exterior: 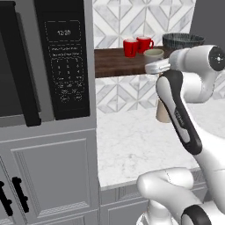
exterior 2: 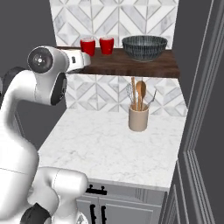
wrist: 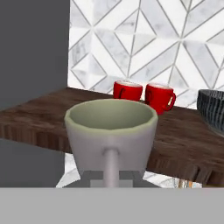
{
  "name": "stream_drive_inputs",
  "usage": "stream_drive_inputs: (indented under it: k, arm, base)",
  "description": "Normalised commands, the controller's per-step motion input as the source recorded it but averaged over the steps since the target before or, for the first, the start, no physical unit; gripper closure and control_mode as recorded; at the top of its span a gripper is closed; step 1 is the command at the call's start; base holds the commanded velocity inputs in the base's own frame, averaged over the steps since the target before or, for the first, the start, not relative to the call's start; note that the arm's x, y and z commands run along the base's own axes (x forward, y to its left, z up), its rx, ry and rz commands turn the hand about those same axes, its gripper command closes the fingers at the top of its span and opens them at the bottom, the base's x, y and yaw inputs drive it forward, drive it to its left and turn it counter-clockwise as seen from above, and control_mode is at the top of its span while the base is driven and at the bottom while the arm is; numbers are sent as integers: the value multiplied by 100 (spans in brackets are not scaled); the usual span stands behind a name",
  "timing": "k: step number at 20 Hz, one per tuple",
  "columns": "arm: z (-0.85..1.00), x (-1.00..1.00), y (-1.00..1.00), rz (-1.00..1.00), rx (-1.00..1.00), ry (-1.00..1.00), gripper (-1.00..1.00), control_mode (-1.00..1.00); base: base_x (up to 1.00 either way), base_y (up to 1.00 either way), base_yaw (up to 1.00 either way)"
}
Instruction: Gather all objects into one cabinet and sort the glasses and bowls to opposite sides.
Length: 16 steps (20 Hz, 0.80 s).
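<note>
My gripper [wrist: 111,149] is shut on the glass, a small grey-beige mug [wrist: 111,131], with the fingers closed on its handle. The glass [exterior: 154,54] hangs upright at the front edge of the dark-brown shelf board [exterior: 116,63], toward its left half. I cannot tell whether it touches the wood. Two red mugs [wrist: 127,91] [wrist: 159,97] stand side by side at the back of the shelf, behind the glass. The wide dark patterned bowl [exterior 2: 144,47] sits on the shelf's right part, right of the mugs [exterior 2: 88,46] [exterior 2: 106,44].
A tan utensil holder [exterior 2: 138,117] with wooden spoons stands on the marble counter [exterior 2: 105,144] under the shelf. A black microwave [exterior: 66,52] in a grey cabinet column borders the shelf on the left. A tall dark panel [exterior 2: 203,109] closes the right side.
</note>
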Motion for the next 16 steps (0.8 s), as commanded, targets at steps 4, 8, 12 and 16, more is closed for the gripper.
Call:
stream_drive_inputs:
  k: [4,8,12,16]
  arm:
    - [2,88,18,24,0,0,100,-100]
    - [0,78,30,13,0,0,100,-100]
    - [-4,98,20,5,0,3,100,-100]
    - [-6,91,10,0,0,3,100,-100]
  base:
    - [0,0,0]
    - [0,0,0]
    - [0,0,0]
    - [0,0,0]
